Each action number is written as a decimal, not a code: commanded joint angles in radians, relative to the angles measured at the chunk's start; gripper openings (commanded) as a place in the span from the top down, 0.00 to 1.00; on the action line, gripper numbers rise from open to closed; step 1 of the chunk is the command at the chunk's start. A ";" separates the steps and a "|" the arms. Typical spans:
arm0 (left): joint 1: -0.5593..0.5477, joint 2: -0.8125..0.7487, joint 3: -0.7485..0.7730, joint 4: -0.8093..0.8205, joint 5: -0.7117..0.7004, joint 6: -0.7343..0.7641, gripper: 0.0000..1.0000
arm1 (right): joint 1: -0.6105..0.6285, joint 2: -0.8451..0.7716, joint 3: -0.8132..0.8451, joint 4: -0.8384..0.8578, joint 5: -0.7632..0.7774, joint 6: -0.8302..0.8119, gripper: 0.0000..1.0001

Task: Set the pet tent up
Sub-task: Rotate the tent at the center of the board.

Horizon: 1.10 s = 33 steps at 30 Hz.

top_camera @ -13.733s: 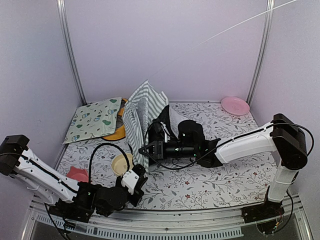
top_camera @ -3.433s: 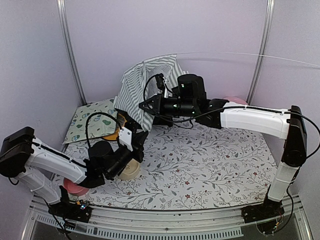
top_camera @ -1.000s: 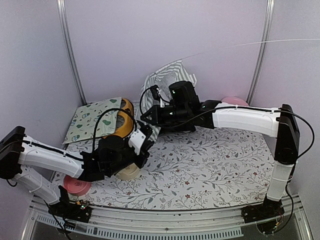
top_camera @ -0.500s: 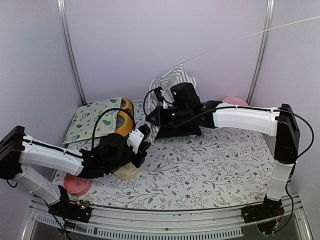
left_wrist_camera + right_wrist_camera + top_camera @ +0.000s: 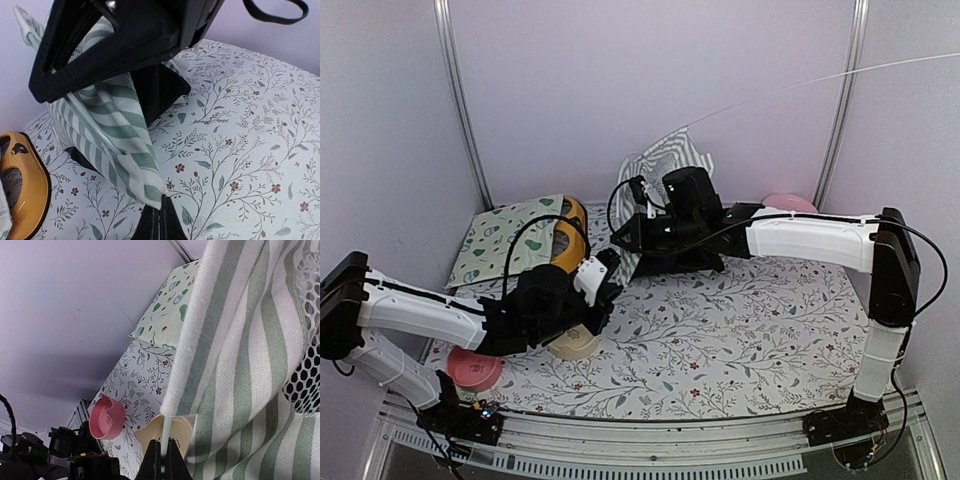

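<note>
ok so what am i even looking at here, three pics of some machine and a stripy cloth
These are two white-and-black robot arms, left and right, bolted at a table's near edge. The wide picture looks down from above and behind them. The two close-ups come from a camera on each wrist.

On the flower-patterned tablecloth lie a cream cloth mat with teal shapes, an orange pet carrier, a cream bowl, a pink bowl and a pink plate.

The grey-green and white striped fabric pet tent is held up between the arms. The left claw is shut on its lower corner, and the right claw on its thin white pole.
</note>
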<state>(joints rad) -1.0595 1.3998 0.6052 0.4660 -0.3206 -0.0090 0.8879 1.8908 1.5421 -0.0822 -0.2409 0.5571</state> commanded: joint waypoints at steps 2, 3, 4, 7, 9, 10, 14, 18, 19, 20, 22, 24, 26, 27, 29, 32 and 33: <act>0.010 -0.031 0.014 -0.020 0.049 -0.014 1.00 | -0.021 0.004 -0.011 0.082 0.054 -0.029 1.00; 0.012 -0.031 0.014 -0.023 0.048 -0.023 1.00 | -0.021 0.003 -0.009 0.082 0.049 -0.029 1.00; 0.013 -0.030 0.013 -0.028 0.042 -0.032 0.97 | -0.021 -0.001 -0.007 0.083 0.046 -0.031 1.00; 0.012 -0.043 -0.001 -0.049 0.012 -0.077 0.68 | -0.021 -0.019 0.007 0.076 0.030 -0.052 0.97; 0.015 -0.069 -0.024 -0.053 -0.014 -0.116 0.50 | -0.023 -0.035 0.012 0.066 0.019 -0.073 0.84; 0.014 -0.087 -0.037 -0.057 -0.022 -0.135 0.47 | -0.025 -0.043 0.013 0.062 0.012 -0.082 0.76; 0.033 -0.166 -0.054 -0.109 -0.058 -0.208 0.40 | -0.030 -0.072 0.017 0.024 -0.021 -0.115 0.52; 0.077 -0.230 -0.009 -0.220 -0.081 -0.278 0.38 | -0.033 -0.122 -0.002 -0.010 -0.025 -0.150 0.35; 0.098 -0.236 0.011 -0.252 -0.079 -0.297 0.38 | -0.034 -0.138 -0.010 -0.015 -0.016 -0.155 0.32; 0.122 -0.238 0.039 -0.284 -0.073 -0.322 0.38 | -0.034 -0.156 -0.018 -0.021 -0.002 -0.162 0.28; 0.175 -0.235 0.088 -0.339 -0.041 -0.362 0.37 | -0.038 -0.188 -0.037 -0.037 0.032 -0.181 0.22; 0.234 -0.220 0.136 -0.382 0.015 -0.404 0.35 | -0.046 -0.218 -0.054 -0.056 0.057 -0.196 0.17; 0.299 -0.191 0.180 -0.405 0.094 -0.441 0.34 | -0.061 -0.246 -0.079 -0.065 0.071 -0.210 0.13; 0.325 -0.171 0.203 -0.414 0.130 -0.462 0.34 | -0.070 -0.261 -0.092 -0.068 0.074 -0.215 0.11; 0.386 -0.117 0.249 -0.421 0.203 -0.492 0.33 | -0.092 -0.287 -0.130 -0.068 0.074 -0.218 0.09; 0.437 -0.008 0.321 -0.423 0.269 -0.507 0.32 | -0.120 -0.322 -0.183 -0.067 0.056 -0.221 0.08; 0.450 0.031 0.356 -0.422 0.278 -0.508 0.31 | -0.125 -0.333 -0.199 -0.067 0.054 -0.224 0.08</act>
<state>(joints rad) -0.6647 1.3128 0.8791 0.0975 -0.1703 -0.4622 0.7979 1.6016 1.4094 -0.1200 -0.1936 0.3580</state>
